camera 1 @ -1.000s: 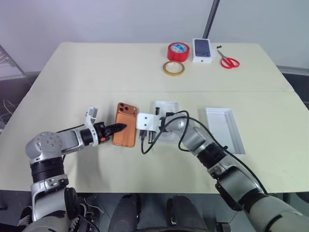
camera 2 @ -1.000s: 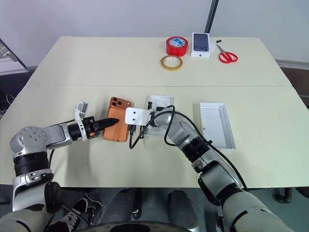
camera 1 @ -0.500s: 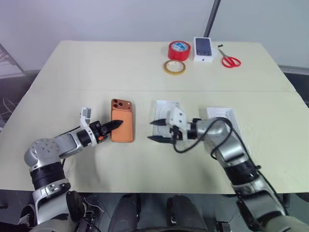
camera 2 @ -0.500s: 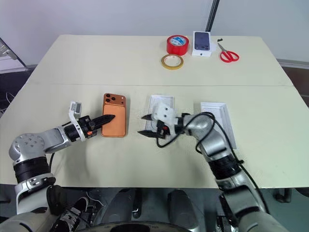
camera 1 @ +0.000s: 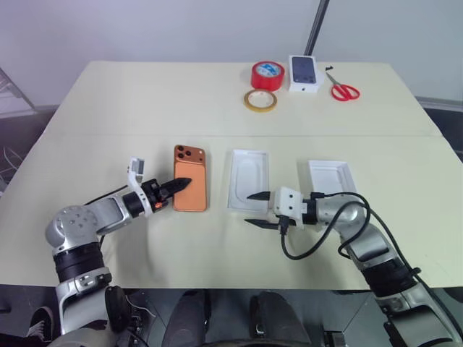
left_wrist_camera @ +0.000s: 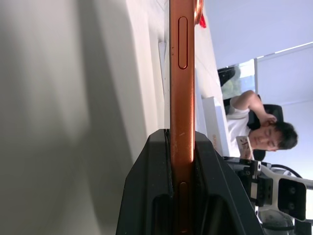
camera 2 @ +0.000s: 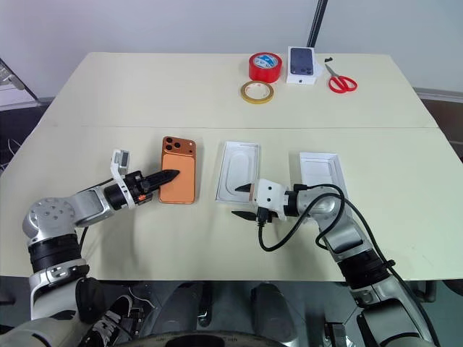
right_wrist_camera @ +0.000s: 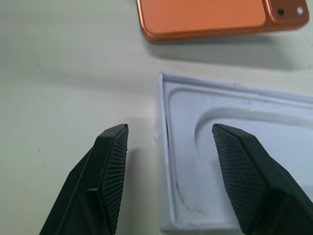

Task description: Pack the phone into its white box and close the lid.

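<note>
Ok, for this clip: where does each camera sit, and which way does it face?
Left and right eye: on the head, looking forward and down over the table; both arms show.
Left wrist: along the left gripper, shut on the phone edge-on; a person sits beyond.
Right wrist: along the open right gripper, over the white tray with an oval recess.
Shared: the phone shows in every view; the eye views also share the tape rolls and scissors.

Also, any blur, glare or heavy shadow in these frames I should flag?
Head views: evenly lit and sharp, soft shadows under both arms. Left wrist view: the phone edge is crisp between the left gripper fingers, the tabletop beside it a soft blur. Right wrist view: right gripper fingers slightly soft, the white insert slightly blurred, no glare.
</note>
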Robot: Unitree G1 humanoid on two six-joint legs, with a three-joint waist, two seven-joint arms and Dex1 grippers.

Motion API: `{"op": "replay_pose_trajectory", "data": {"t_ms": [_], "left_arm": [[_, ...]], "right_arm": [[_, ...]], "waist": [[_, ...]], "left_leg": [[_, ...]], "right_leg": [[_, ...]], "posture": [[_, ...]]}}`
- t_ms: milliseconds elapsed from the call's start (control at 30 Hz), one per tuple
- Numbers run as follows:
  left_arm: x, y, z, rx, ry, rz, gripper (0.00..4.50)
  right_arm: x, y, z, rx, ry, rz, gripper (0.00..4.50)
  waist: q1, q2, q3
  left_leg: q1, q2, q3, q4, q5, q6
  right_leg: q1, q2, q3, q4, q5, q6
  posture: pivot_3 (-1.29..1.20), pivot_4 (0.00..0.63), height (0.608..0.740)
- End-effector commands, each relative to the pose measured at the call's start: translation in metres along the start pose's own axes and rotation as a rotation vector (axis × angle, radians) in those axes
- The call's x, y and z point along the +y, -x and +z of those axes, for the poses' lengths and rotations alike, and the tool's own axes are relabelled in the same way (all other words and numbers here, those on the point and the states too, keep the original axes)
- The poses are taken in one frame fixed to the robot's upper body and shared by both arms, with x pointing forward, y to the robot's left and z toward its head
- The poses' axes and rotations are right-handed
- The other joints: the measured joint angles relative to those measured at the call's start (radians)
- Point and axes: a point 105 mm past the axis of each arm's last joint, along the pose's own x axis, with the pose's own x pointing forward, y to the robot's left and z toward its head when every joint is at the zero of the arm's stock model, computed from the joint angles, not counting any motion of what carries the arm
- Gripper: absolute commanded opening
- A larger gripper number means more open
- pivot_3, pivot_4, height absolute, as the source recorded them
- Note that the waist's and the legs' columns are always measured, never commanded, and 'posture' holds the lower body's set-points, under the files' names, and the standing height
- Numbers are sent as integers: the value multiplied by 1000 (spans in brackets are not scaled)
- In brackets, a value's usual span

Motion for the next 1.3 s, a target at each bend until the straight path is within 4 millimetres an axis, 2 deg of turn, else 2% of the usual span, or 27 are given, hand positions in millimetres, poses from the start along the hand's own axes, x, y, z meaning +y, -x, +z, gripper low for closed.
{"op": "replay_pose_trajectory", "data": {"t_ms": [33, 100, 200, 333, 400, 533, 633, 700, 800, 900, 1033, 1100, 1200, 1300], "left_arm": [[-14, -2, 9, -19, -45, -55, 0], [-14, -2, 10, -20, -47, -56, 0], [-16, -2, 10, -18, -52, -64, 0], [-16, -2, 10, -17, -38, -62, 0], [-17, -3, 11, -19, -40, -65, 0], [-32, -9, 23, -67, -31, -117, 0], [-57, -21, 32, -77, -61, -178, 0], [-67, -29, 29, -49, -71, -198, 0], [-64, -35, 17, -1, -91, -166, 0], [-58, -40, 11, 7, -72, -152, 0], [-53, -40, 8, 2, -77, -134, 0], [-52, -39, 8, -2, -82, -125, 0], [-51, -37, 7, -2, -84, -119, 0], [-47, -36, 5, 1, -84, -103, 0]], "right_arm": [[1, 0, -3, 1, 12, -8, 2340], [3, 0, -4, -1, 11, -4, 1665], [0, 0, 0, -19, 3, -23, 108], [1, -3, -2, -8, 14, -21, 40], [2, -7, 4, -28, 13, -16, 40], [7, -20, 16, -64, 10, -3, 40], [6, -39, 24, -74, 43, -15, 40], [6, -49, 31, -103, 39, -12, 40], [9, -53, 34, -113, 31, 13, 40], [14, -49, 33, -126, 3, 42, 1026], [9, -35, 29, -125, 9, 4, 2961], [4, -19, 33, -152, -28, -20, 3956], [2, 0, 32, -156, -70, -38, 3956], [4, 15, 10, -64, -59, -55, 3956]], "waist": [[0, 0, 0], [0, 0, 0], [0, 0, 0], [0, 0, 0], [0, 0, 0], [0, 0, 0], [-1, -1, 0], [-1, -1, 0], [-2, -1, 0], [-1, -1, 0], [3, -1, 0], [3, -1, 0], [3, -1, 1], [2, -1, 1]], "left_leg": [[0, 0, 0, 0, 0, 0], [0, 0, 0, 0, 0, 0], [0, 0, 0, 0, 0, 0], [0, 0, 0, 1, 0, 0], [0, 0, 0, 1, 0, 0], [0, 0, 0, 1, 0, 0], [0, 0, 0, 1, 0, 0], [0, 0, 0, 1, 0, -1], [0, 0, 0, 1, 3, -5], [0, 0, 0, 1, 3, -5], [0, 0, 0, 1, 2, -4], [0, 0, 0, 2, 1, -2], [0, 0, 0, 1, 1, -2], [0, 0, 0, 1, 1, -1]], "right_leg": [[0, 0, 0, 0, 0, 0], [0, 0, 0, 0, 0, 0], [0, 0, 0, 0, 0, 0], [1, 0, 0, 0, 0, 0], [1, 1, 0, 0, 0, 0], [0, 1, 0, 1, 0, 0], [0, 1, 0, 1, 0, 0], [0, 1, 0, 1, 0, 0], [0, 2, 0, 1, 0, 0], [0, 1, 0, 1, 0, 1], [0, 1, 0, 2, 0, 1], [1, 1, 0, 2, 0, 0], [1, 1, 0, 1, 0, 0], [1, 1, 0, 1, 0, 0]], "posture": [[0, 150, 740], [0, 150, 740], [0, 150, 740], [0, 150, 740], [0, 150, 740], [0, 150, 740], [0, 150, 740], [0, 150, 740], [0, 150, 740], [0, 150, 740], [0, 150, 740], [0, 150, 740], [0, 150, 740], [0, 150, 740]]}}
